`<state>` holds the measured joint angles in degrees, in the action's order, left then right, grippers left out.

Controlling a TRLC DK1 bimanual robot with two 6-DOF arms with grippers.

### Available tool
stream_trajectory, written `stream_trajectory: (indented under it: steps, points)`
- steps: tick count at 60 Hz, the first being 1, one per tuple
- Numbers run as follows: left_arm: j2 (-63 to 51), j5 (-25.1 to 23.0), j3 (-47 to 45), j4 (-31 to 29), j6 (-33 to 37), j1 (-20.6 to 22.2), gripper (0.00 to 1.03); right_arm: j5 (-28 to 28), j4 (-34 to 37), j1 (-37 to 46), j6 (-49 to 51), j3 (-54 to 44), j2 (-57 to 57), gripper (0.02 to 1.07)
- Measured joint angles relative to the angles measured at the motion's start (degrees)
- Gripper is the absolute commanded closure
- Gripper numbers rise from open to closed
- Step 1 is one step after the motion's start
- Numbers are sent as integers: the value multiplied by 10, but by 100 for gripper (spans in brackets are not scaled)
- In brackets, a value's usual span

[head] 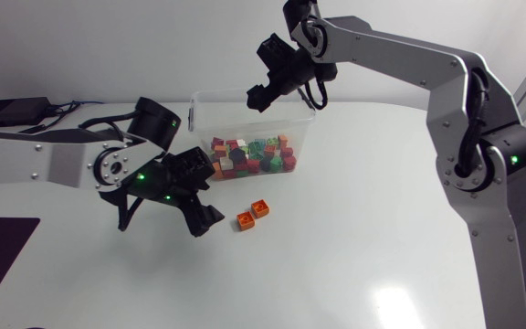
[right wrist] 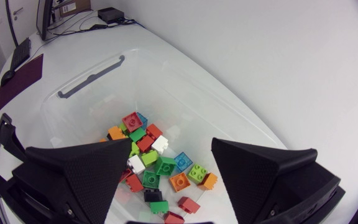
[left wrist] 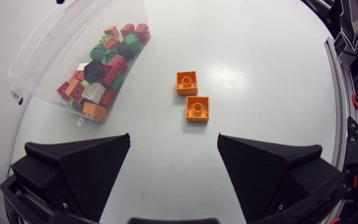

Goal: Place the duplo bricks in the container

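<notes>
Our container is a clear, open-topped box standing on the white table, towards its far side. Inside it lies a loose heap of bricks in red, green, orange, white, blue and black. They are piled along the wall that faces the middle of the table, some stacked on others.

Two orange bricks are outside the box. They lie on the table near that same wall, studs down, just beside each other, almost corner to corner.

Our left gripper hangs low over the table beside the orange pair, a little apart from it. Its fingers are spread wide and hold nothing. In its wrist view the left gripper shows both broad fingers well apart. The orange bricks sit on the table ahead of the gap, touched by neither finger. The container stands further ahead and off to one side, its bricks crowded against the wall.

Our right gripper is held high above the container's far part. Seen from the wrist, the right gripper has its fingers spread, with nothing between them. That view looks down into the container. The heap of bricks lies on the floor below the gap between the fingers. A handle slot shows in the rim beyond.
</notes>
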<state>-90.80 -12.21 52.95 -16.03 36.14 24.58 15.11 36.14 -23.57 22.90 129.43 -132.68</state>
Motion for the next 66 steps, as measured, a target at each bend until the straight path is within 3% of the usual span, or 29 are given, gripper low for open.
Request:
stream_trajectory:
  steps: [29, 52, 59, 66]
  points:
    - [-132, 0, 92, -2, 16, 45, 6, 0, -47, 5, 34, -295, 248, 7]
    - [-210, 20, 155, -40, 16, 75, 12, 19, -50, 36, 94, -467, 341, 7]
    - [-231, 25, 168, -52, 16, 75, 24, 32, -51, 41, 106, -490, 348, 7]
    - [-247, 26, 181, -59, 15, 75, 51, 42, -51, 44, 118, -513, 349, 7]
